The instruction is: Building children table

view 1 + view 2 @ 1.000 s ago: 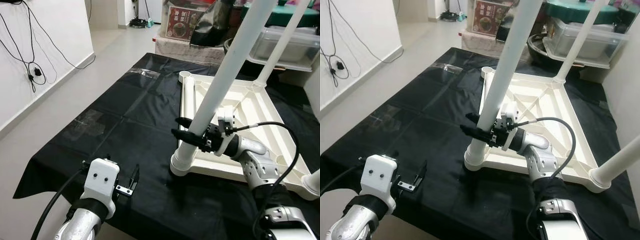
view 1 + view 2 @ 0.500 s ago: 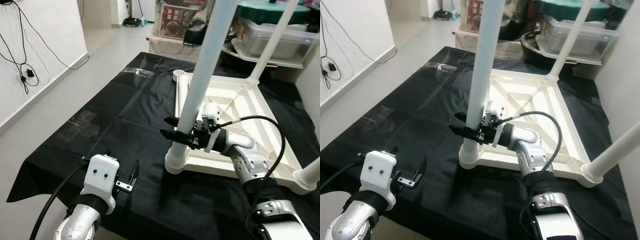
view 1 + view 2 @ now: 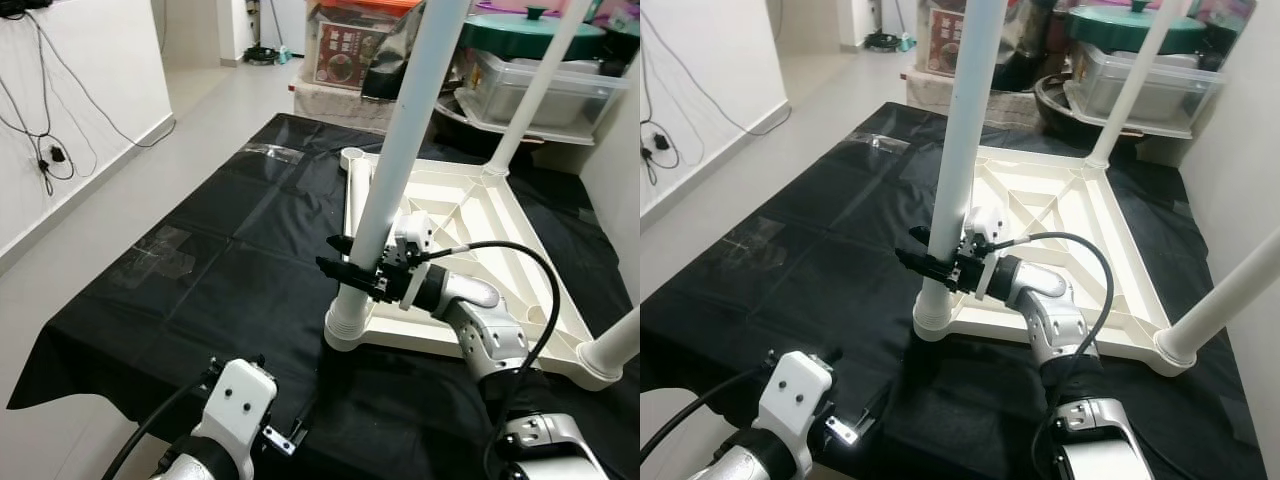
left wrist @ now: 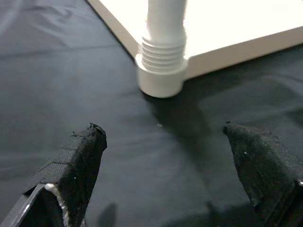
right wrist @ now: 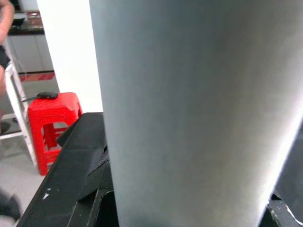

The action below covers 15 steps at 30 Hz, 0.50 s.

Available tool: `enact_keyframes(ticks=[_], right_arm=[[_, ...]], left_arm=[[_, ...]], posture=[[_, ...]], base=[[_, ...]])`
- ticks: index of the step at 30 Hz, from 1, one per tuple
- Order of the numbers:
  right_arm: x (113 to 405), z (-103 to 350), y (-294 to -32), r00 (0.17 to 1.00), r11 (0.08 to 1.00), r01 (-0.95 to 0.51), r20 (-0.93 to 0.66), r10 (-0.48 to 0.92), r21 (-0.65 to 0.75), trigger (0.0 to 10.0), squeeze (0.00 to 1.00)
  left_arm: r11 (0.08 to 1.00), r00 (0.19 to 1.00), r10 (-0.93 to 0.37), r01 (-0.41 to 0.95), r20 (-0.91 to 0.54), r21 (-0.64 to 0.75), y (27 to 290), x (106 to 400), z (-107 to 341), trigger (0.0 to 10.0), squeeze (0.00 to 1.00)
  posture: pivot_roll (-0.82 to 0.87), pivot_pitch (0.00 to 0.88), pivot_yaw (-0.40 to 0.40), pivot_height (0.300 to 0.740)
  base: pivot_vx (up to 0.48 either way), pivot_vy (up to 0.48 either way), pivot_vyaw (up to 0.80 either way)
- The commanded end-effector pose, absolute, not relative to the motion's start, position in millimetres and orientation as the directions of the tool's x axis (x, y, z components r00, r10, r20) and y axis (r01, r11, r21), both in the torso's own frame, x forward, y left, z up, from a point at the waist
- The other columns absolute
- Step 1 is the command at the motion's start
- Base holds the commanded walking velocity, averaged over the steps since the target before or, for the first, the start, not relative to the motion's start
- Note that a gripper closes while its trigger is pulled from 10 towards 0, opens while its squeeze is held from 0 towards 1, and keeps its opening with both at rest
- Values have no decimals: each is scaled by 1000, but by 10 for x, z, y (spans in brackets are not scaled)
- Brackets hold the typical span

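Observation:
A white children's table top (image 3: 497, 205) lies upside down on a black sheet (image 3: 230, 230). Its near-left leg (image 3: 405, 140) stands upright in its corner socket, and my right gripper (image 3: 348, 257) is shut around it just above the threaded collar (image 4: 163, 56). In the right wrist view the leg (image 5: 199, 109) stands very close between the fingers (image 5: 92, 191). Two more legs stand at the far right (image 3: 535, 85) and near right (image 3: 615, 345) corners. The far-left socket (image 3: 352, 157) holds no leg. My left gripper (image 4: 175, 156) hangs open, low at the sheet's front edge, pointing at the leg's base.
Plastic bins (image 3: 540, 85) and a printed carton (image 3: 345, 52) crowd the far side. A white wall with hanging cables (image 3: 45, 110) runs along the left, with bare floor (image 3: 120, 200) beside the sheet. A red stool (image 5: 49, 118) stands off the sheet's side.
My left arm has dropped lower, toward the sheet's front edge. The right gripper has kept its hold on the leg. The head view has shifted slightly.

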State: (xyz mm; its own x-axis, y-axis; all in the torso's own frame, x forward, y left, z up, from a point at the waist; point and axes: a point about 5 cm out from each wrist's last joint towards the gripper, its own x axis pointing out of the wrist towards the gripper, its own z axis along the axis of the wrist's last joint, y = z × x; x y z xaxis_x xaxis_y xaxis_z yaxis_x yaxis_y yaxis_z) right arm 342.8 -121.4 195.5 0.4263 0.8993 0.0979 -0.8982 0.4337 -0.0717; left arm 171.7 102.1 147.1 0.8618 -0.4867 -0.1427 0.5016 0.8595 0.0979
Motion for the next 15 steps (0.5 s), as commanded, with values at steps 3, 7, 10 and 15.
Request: enact_keyframes(ticks=[3,7,10,15], right_arm=[[3412,1675,-1146,452,452,-891,13,892,34,10000,0],[3420,1663,-1101,501,499,-865,29,865,59,10000,0],[3393,1650,-1079,520,518,-853,37,853,60,10000,0],[3299,1645,-1029,499,496,-866,43,866,58,10000,0]], left_arm=[[851,853,-503,517,-138,90,1013,1681,1481,10000,0],[857,861,-491,505,-131,104,1027,1686,1473,10000,0],[859,865,-485,499,-128,115,1031,1685,1469,10000,0],[865,869,-478,491,-127,109,1042,1696,1467,10000,0]], posture=[[249,155,-108,740],[248,156,-107,740],[248,156,-107,740],[242,158,-102,740]], base=[[0,0,0],[0,0,0],[0,0,0],[0,0,0]])
